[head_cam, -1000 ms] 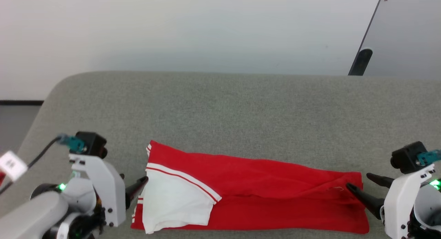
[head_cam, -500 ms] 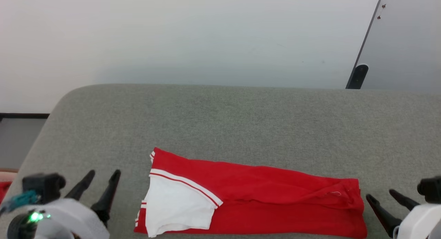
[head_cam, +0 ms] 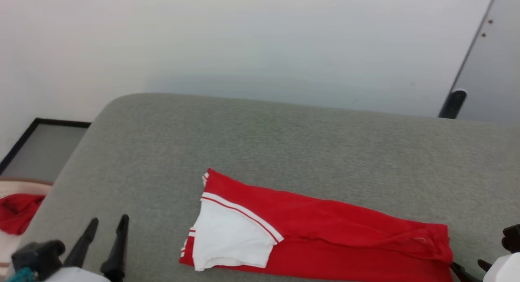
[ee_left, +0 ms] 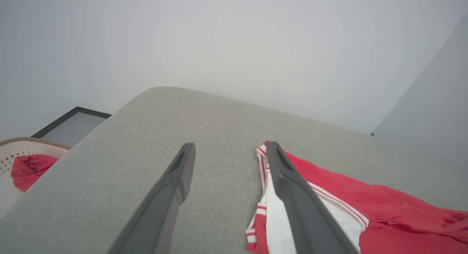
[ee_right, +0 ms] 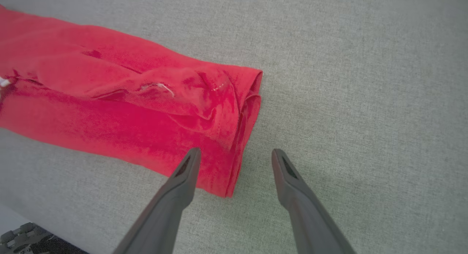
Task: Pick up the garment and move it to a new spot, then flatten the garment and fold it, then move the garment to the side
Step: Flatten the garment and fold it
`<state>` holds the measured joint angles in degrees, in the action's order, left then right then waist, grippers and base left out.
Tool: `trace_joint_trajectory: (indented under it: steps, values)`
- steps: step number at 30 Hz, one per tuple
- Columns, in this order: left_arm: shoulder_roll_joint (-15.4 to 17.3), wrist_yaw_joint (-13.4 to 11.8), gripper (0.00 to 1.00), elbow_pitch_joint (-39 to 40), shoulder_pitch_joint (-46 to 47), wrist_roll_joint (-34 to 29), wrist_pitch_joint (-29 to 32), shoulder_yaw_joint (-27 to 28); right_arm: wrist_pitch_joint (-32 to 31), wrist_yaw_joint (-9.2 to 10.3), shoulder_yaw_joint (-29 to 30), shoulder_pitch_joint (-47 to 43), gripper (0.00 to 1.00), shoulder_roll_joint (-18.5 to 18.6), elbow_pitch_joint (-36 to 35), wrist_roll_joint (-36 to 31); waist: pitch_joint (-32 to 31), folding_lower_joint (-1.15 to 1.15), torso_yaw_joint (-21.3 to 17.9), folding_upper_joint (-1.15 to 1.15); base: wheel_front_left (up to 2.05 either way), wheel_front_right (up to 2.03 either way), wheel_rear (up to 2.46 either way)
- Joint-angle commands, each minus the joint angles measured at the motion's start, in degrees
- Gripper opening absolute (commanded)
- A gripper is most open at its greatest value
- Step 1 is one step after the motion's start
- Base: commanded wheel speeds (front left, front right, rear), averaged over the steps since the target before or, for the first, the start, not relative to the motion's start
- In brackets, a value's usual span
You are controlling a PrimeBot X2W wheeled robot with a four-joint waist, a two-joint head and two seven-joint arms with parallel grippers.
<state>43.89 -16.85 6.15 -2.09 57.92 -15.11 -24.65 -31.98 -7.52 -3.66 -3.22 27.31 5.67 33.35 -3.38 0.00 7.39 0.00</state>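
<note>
We log the garment [head_cam: 345, 233] red, one sleeve white edged in red-and-white stripes. The cushion [head_cam: 284, 144] is heathered grey. Fingers of the left gripper [head_cam: 109, 219] are dark grey. We note a plain red cloth [head_cam: 18, 211] in a cream basket [ee_left: 14, 151].

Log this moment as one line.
shirt: folded, flat on grey cushion | left gripper: open, empty | right gripper: open, empty, at shirt end

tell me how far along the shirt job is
Done: the garment lies folded into a long strip on the grey cushion, white sleeve on top. In hand: nothing; left claw and right claw are open beside its ends. Left: probably further folds, then moving it aside.
</note>
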Motion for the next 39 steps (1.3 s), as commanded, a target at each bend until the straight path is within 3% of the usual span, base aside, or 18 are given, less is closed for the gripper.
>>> trace_joint_trajectory:
  steps: [1,7,13,22,27,28,29,39]
  values:
    - [-1.0,0.96,1.0,-0.52,-1.09,-1.23,0.01,0.86,-1.05,0.07,0.33,0.95,1.0,0.04,0.58,0.33,0.1,0.0,2.06,0.0,0.0,0.0,0.0]
    - [-5.1,4.79,1.0,-2.8,-1.88,-5.62,0.0,2.9,-5.47,0.07,0.77,3.08,1.0,0.72,4.68,0.42,1.2,0.0,6.01,0.0,0.0,0.0,0.0]
    - [-9.13,7.09,1.0,-4.91,0.03,-9.63,-0.02,4.26,-7.29,0.07,1.11,4.91,1.0,1.04,8.49,0.13,3.66,0.0,9.23,0.0,0.0,0.0,0.0]
    - [-15.49,10.36,1.0,-8.14,1.93,-14.38,-0.01,7.47,-9.12,0.07,0.85,8.73,1.0,-0.11,16.08,0.75,7.59,0.0,12.15,0.0,0.0,0.0,0.0]
    - [-17.72,12.43,1.0,-10.01,2.95,-15.63,-0.01,8.77,-13.72,0.07,-1.13,10.42,1.0,-1.79,20.95,2.13,8.76,0.0,12.94,0.0,0.0,0.0,0.0]
    - [-18.17,12.91,1.0,-10.25,3.06,-15.66,-0.01,9.06,-14.71,0.07,-1.65,10.76,0.3,-2.03,21.49,2.68,8.99,0.0,12.94,0.0,0.0,0.0,0.0]
    - [-18.54,13.16,1.0,-10.44,3.22,-15.78,-0.01,9.31,-15.69,0.07,-2.33,11.1,0.0,-1.98,21.97,2.91,9.19,0.0,12.97,0.0,0.0,0.0,0.0]
    - [-20.58,14.9,1.0,-12.13,3.65,-16.84,0.01,11.15,-14.67,0.29,-0.85,15.02,0.0,1.71,23.73,1.99,9.93,0.0,12.35,0.0,0.0,0.0,0.0]
